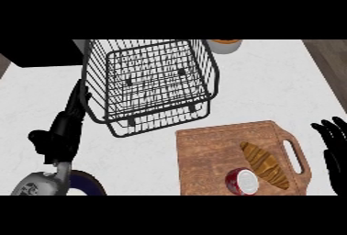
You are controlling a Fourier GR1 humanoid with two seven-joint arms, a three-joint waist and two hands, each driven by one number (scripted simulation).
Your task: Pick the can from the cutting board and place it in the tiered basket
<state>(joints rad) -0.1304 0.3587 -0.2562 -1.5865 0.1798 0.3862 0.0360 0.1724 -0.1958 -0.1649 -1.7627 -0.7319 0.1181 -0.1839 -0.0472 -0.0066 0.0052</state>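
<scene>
Currently my left hand (68, 120) lies released, fingers straight, beside the black wire tiered basket (150, 82), which holds nothing I can see. Further right, the brown wooden cutting board (210, 156) carries the red can with a white top (244, 181), apparently upright at the near edge, touching or just beside a brown croissant (265, 164). My right hand (333, 151) rests open at the right edge, nearer the can, which lies to its left.

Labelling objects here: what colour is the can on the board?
Red sides, white top; the can shows best in the head view.
</scene>
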